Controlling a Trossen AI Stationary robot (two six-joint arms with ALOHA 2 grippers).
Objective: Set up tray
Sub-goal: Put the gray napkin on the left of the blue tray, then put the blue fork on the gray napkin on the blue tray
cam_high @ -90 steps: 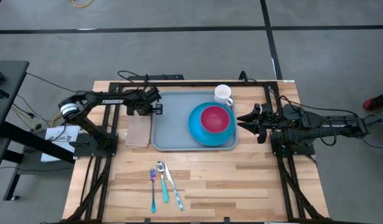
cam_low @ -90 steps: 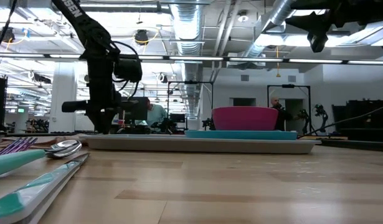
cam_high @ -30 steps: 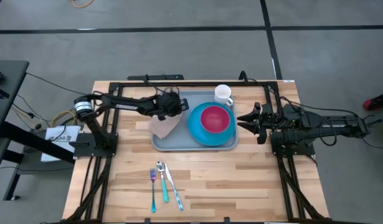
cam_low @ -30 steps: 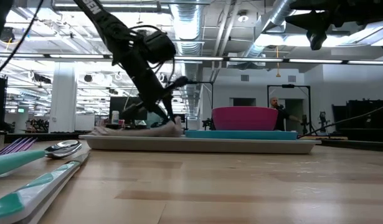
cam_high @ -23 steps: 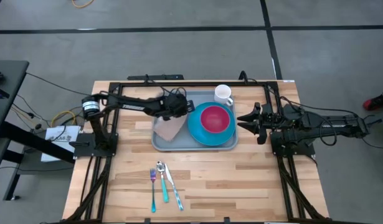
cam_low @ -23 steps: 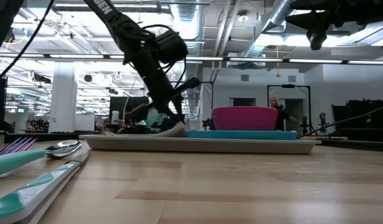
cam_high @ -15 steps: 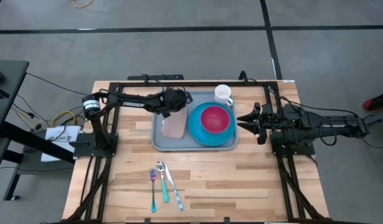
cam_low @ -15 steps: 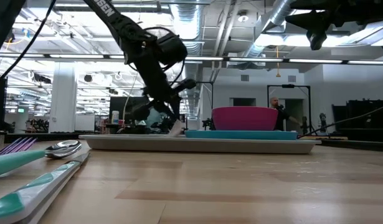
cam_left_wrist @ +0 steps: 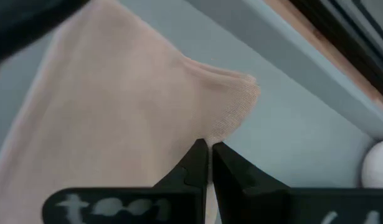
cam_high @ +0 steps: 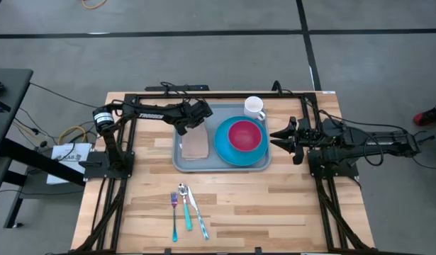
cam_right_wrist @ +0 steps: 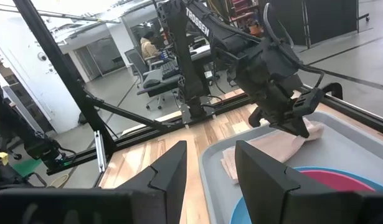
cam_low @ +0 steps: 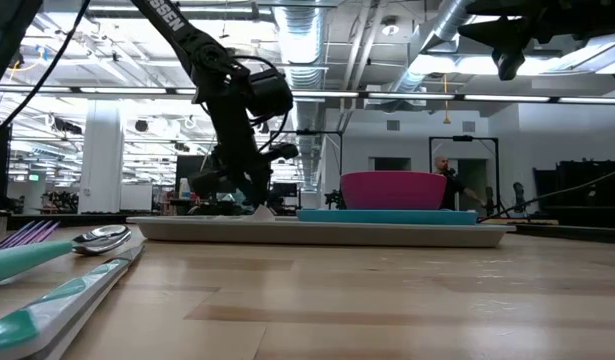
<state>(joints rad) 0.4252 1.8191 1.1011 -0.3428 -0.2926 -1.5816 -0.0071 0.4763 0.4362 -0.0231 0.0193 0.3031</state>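
The napkin (cam_high: 195, 145) is laid on the tray (cam_high: 203, 164), pinched by the closed left hand (cam_left_wrist: 208, 163); cutlery (cam_high: 186, 205) at 6 o'clock is untouched.

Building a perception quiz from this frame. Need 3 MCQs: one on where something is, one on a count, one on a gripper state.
1. Where does the beige cloth lie?
A. on the tray, left of the blue plate
B. on the bare table beside the tray
C. inside the pink bowl

2. How many utensils lie near the table's front edge?
A. one
B. three
C. five

3. What is the left gripper doing?
A. open above the white mug
B. shut on the cloth's edge
C. parked off the table

Answers: 1 A, cloth lies on the tray beside the blue plate. 2 B, fork, spoon and knife. 3 B, fingers pinch the cloth.
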